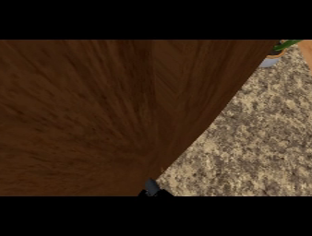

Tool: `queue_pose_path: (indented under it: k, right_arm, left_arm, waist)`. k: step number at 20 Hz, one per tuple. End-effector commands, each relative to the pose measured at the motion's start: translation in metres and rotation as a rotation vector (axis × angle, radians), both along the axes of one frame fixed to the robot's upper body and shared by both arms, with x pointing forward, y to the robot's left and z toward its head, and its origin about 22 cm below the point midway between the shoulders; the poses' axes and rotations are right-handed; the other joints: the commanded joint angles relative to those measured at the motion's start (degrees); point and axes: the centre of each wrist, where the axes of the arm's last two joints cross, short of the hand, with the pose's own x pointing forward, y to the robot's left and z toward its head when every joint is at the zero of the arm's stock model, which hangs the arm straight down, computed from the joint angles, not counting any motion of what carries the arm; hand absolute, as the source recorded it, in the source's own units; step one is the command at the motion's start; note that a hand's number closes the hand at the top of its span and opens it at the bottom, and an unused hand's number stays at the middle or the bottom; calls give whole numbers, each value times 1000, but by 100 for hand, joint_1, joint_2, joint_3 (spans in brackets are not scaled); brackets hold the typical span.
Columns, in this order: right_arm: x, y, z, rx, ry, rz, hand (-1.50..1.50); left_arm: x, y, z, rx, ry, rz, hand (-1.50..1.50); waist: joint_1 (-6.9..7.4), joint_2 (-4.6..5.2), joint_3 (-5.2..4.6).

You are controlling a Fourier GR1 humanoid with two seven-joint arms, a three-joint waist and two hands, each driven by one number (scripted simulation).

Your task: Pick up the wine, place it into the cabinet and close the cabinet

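Most of your view is filled by a dark wooden cabinet door (pixel 84 115), so the wine cannot be seen; it may already be inside, but you cannot confirm that. Judging by the door so close, you are likely in the closing step. One hand (pixel 152 188) shows only as a sliver at the lower edge, and you cannot tell which hand or its state. Speckled bench (pixel 267 138) lies right, a potted plant (pixel 278 50) far off.

Just a sliver of one black hand (pixel 152 189) pokes in at the bottom edge, near centre; which hand it is, and its pose, can't be told.
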Motion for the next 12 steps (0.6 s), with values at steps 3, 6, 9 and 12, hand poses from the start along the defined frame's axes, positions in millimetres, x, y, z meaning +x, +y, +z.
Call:
queue_pose_path:
  k: [3, 6, 9, 12]
  right_arm:
    - [50, 56, 39, 42, -15, -27, 150]
    - [80, 71, 54, 47, -39, -54, 150]
    - [108, 82, 63, -22, -121, -104, 150]
    - [130, 92, 57, -83, -176, -147, 150]
  left_arm:
    - [0, -19, -10, -15, 14, 7, -150]
    - [8, -11, -7, -5, 13, 19, -150]
    - [7, -5, -6, -2, -2, 16, -150]
    - [15, -6, -3, -6, -11, 36, -150]
  waist:
    - [44, 11, 6]
    - [-5, 20, 12]
    - [-44, 13, 12]
    - [-115, 14, 14]
